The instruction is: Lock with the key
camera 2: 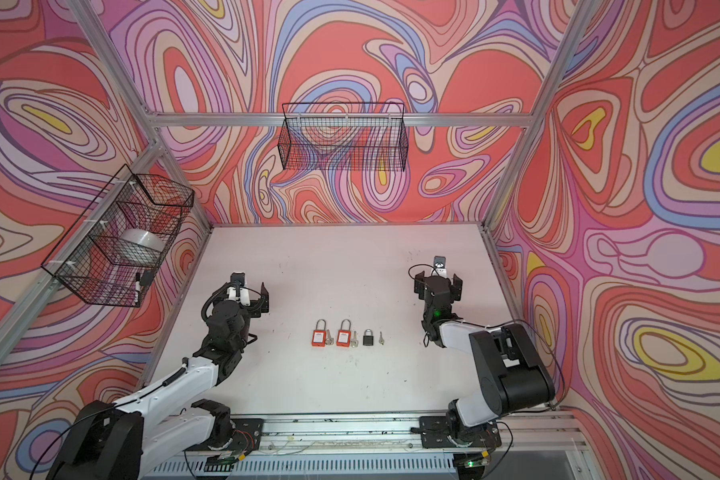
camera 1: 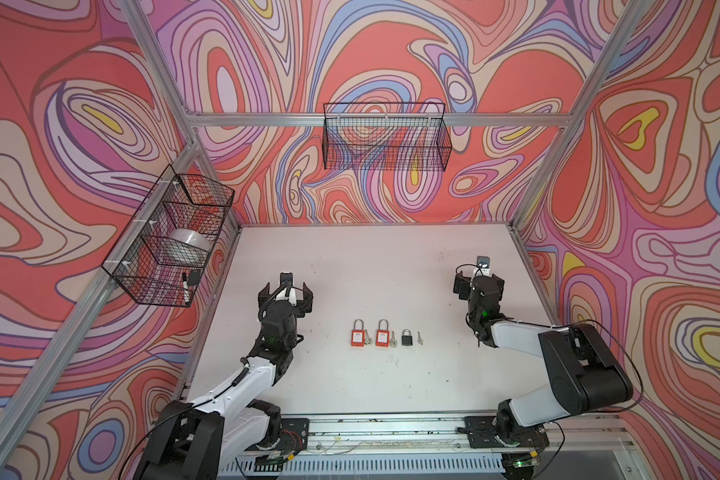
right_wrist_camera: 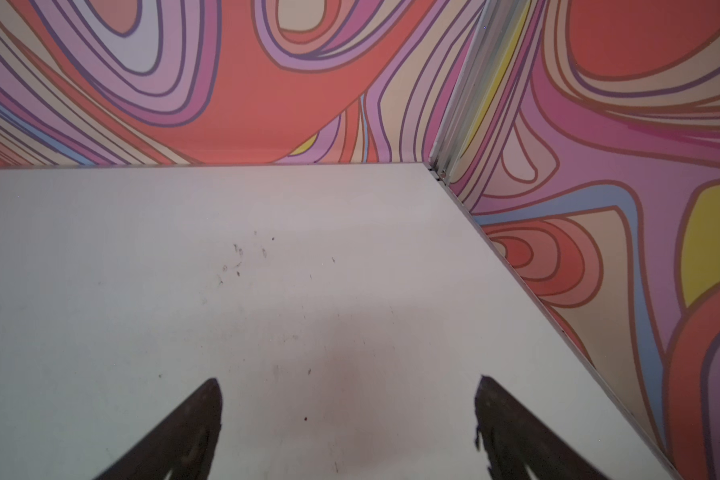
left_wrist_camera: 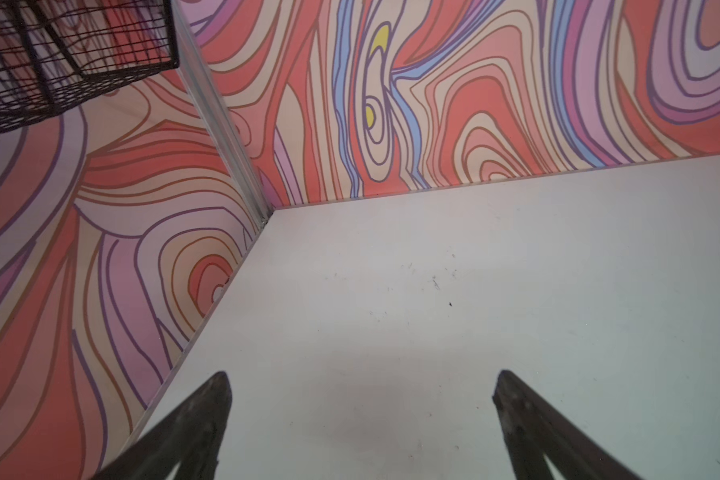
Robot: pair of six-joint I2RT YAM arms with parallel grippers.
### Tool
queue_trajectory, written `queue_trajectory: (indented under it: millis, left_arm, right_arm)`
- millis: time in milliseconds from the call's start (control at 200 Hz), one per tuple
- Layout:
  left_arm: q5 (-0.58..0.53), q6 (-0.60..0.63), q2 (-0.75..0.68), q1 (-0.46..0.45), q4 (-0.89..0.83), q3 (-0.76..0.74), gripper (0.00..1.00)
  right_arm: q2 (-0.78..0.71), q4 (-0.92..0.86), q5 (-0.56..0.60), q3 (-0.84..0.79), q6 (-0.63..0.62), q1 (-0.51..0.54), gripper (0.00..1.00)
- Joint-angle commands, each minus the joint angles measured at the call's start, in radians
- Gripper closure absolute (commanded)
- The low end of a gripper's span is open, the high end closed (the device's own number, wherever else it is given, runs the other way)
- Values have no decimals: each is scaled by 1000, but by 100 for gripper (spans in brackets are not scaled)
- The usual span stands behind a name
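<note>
- The left fingers [left_wrist_camera: 204, 415] and right fingers [right_wrist_camera: 196, 415] stood spread wide and empty above bare table, each pair facing a far corner.
- Swirled red, lilac and blue walls [camera 1: 391, 50] closed three sides, braced by an aluminium frame [camera 1: 267, 120].
- The white table [camera 1: 371, 257] was scuffed with small dark marks.
- A back basket [camera 1: 385, 141] hung on the far wall.
- A side basket [camera 1: 150, 232] on the left wall held a white bowl [camera 1: 190, 245] and a marker [camera 1: 186, 286].
- An orange padlock [camera 1: 356, 334], a second orange padlock [camera 1: 383, 333] and a black padlock [camera 1: 407, 337] lay in a row between the arms, well apart from both.
- Just right of each lay a key [camera 1: 368, 337], a second key [camera 1: 393, 338] and a smaller key [camera 1: 419, 338].
</note>
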Motion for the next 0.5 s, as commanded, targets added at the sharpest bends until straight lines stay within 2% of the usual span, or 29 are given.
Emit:
queue_trajectory:
  millis: [0,125,215,275,335,451,496]
  left_arm:
    - [-30,-57,41,54,130,-46,0]
    - [36,-96,98,110,166,-62,0]
    - [26,-86,172,123,243,-70,0]
    - [33,-98,231,134,307,-75,0]
    - [53,-97,288,136,346,-75,0]
    - [72,-80,408,137,517,-99,0]
    - [120,-75,409,137,494,-95,0]
  right_arm:
    - [42,164,-108,-68,24,-75,2]
    - [128,368,-141,-137,39,-100,1]
    - [203,477,-143,-150,28,-100,2]
    - [184,399,-167,-130,32,-100,2]
    - [197,406,-162,-114,24,-99,2]
    - [193,302,-175,-71,33,-101,2]
    - [197,310,-174,-72,29,-101,1]
